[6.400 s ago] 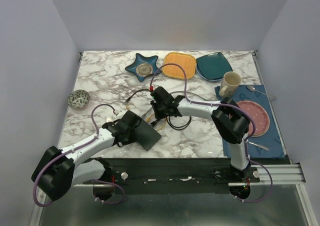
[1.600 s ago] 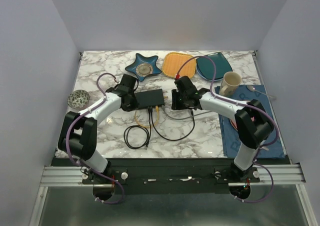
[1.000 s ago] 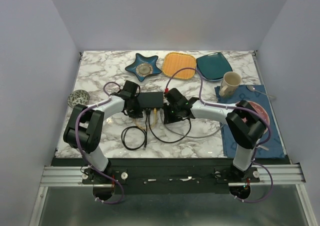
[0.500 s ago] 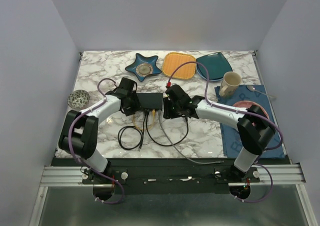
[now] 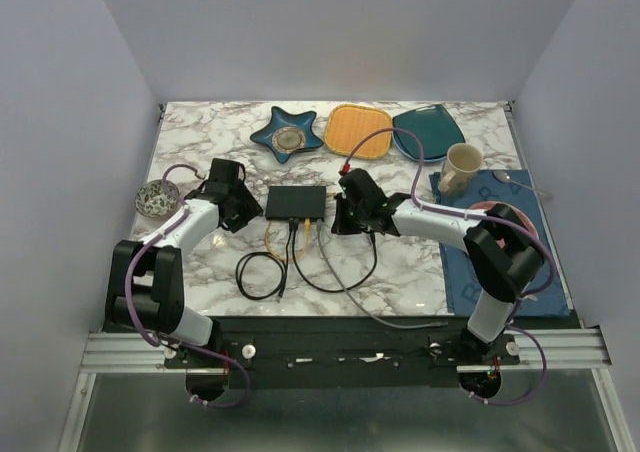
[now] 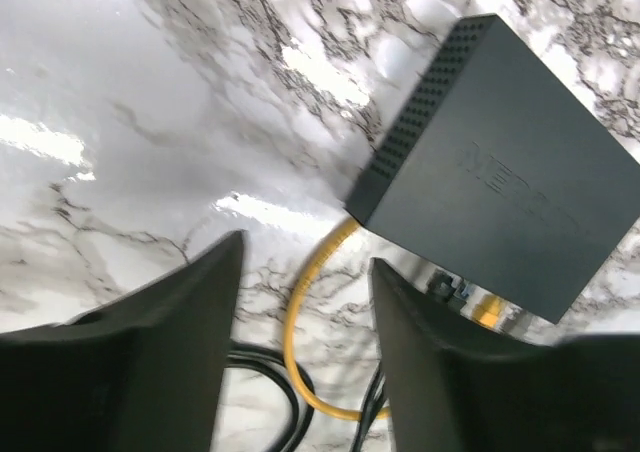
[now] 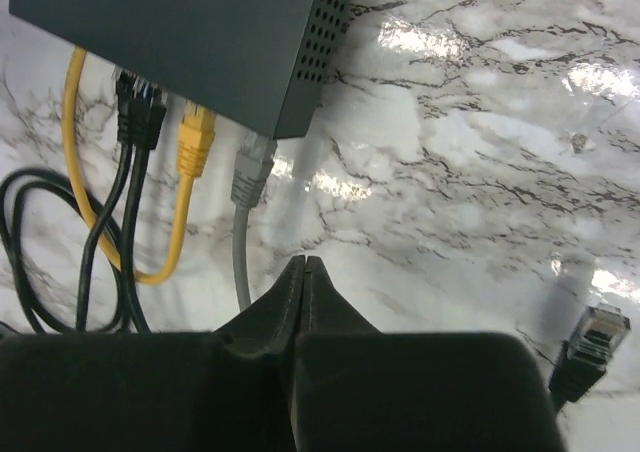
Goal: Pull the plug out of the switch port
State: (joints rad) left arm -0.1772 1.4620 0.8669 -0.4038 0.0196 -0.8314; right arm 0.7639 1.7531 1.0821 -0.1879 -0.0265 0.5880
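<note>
Left pincer (image 6: 303,259) has retreated left of the switch (image 5: 296,203), jaws apart; the switch lies flat on the table (image 5: 205,132). Right pincer (image 7: 305,262), together and empty, hovers off its near-right corner. Hazard: unbraced, the switch may slide as the grey plug (image 7: 252,172) is pulled.

A small patterned bowl (image 5: 157,198) is set to the left of the left fingers (image 6: 170,362), apart from them. Beyond both pairs of fingers, along the far edge of the marble table (image 5: 400,272), a blue star-shaped dish (image 5: 286,134), an orange square plate (image 5: 360,130) and a teal plate (image 5: 428,134) are lined up. To the right of the right fingers (image 7: 275,317), a cream mug (image 5: 462,168) is stood on a blue mat (image 5: 462,272), where a pink plate (image 5: 520,222) is also laid, with a spoon (image 5: 515,180) near the mug.
</note>
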